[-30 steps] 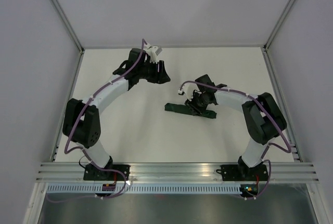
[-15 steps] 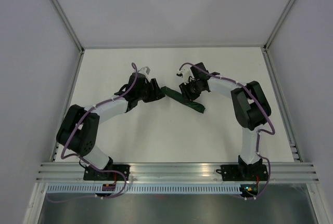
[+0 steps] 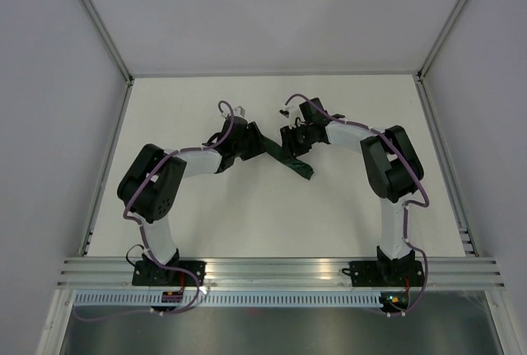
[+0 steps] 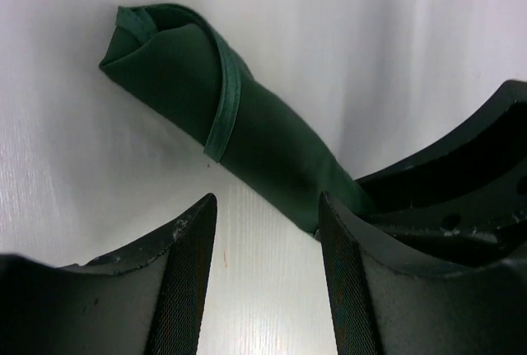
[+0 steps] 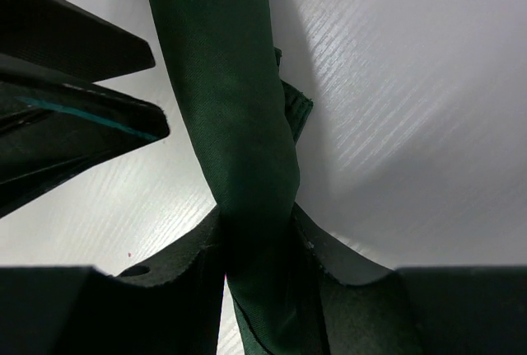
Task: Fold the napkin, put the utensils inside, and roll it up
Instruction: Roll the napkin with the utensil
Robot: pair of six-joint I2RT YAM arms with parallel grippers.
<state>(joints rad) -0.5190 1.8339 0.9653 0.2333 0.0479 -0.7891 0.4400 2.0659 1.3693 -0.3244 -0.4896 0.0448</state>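
Observation:
The dark green napkin (image 3: 295, 162) is rolled into a narrow bundle lying slantwise on the white table. My right gripper (image 3: 290, 142) is shut on it, the roll (image 5: 239, 116) squeezed between both fingers. My left gripper (image 3: 254, 142) is open and empty, with its fingers at the roll's upper left end. In the left wrist view the roll (image 4: 247, 124) lies just ahead of the open fingers (image 4: 185, 273), with the right gripper's dark body at the right. The fork is hidden; I cannot see it.
The white table (image 3: 247, 215) has low metal rails along its left and right sides and a metal rail (image 3: 280, 271) across the front where both arm bases are bolted. Grey walls enclose the space.
The right gripper carried the rolled napkin back and a little left toward the table's middle and turned it slantwise. The left arm swung down and in until its gripper met the roll's end.

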